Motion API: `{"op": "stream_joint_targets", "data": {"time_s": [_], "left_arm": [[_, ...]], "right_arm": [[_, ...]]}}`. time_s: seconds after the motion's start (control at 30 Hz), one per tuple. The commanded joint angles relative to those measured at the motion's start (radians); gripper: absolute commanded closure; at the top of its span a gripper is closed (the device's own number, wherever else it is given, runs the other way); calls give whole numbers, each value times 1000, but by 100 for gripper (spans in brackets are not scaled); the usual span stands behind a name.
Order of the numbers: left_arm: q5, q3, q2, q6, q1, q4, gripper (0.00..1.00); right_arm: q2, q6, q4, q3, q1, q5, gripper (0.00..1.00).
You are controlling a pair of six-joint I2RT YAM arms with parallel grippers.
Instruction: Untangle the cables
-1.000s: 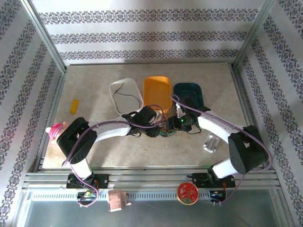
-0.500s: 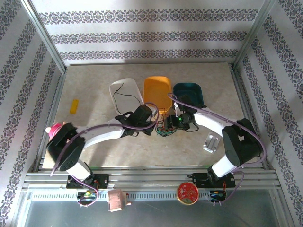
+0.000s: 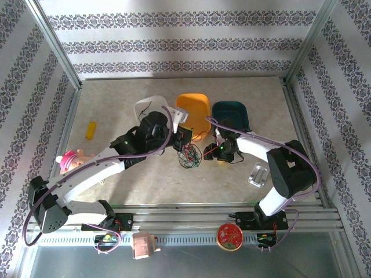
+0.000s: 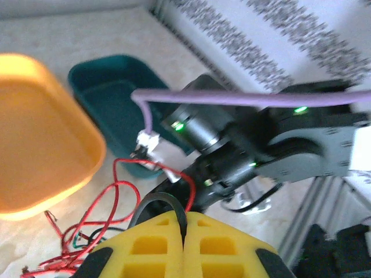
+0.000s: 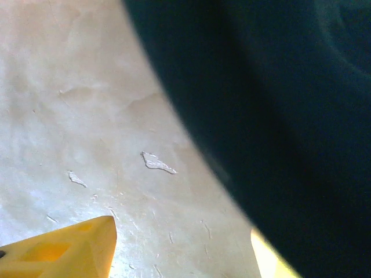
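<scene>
No word, label, brand or number is showing clearly enough to be read. A round red disc [image 3: 229, 236] is sitting on the front rail [image 3: 185, 222] and is carrying a gold pattern, too small to make out as text.

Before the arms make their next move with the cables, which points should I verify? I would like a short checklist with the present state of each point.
1. Left gripper closed on a cable: ok. The black cable loops out from between its shut fingers.
2. Red cable also pinched: cannot tell.
3. Right gripper free: ok. Its jaws are open over the bare table with nothing between them.
4. Cables separated: not ok. They lie in one tangled bunch between the grippers.
5. Room between the arms: probably not ok. The right gripper sits close in front of the left gripper.
6. Orange tray free: ok.
</scene>
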Motion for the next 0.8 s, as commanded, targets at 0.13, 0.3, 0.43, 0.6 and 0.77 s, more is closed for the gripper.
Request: {"op": "stream_joint_targets", "data": {"time_s": [0.13,0.3,0.43,0.6,0.77], "left_arm": [[22,88,-40,51,-9,-56,100],[-11,63,-4,44,-10,-93,100],[-20,35,40,22,-9,-97,100],[-60,4,78,18,-9,-104,100],[-79,-31,103,-5,0,-90,100]], "right_arm": [[-35,-1,-19,-35,-13,21,35],[-218,37,-7,-99,-13,127,33],[-395,67,-9,-158,-8,223,30],[-579,66,-17,-216,7,336,26],[-700,55,-45,-231,38,481,23]]}}
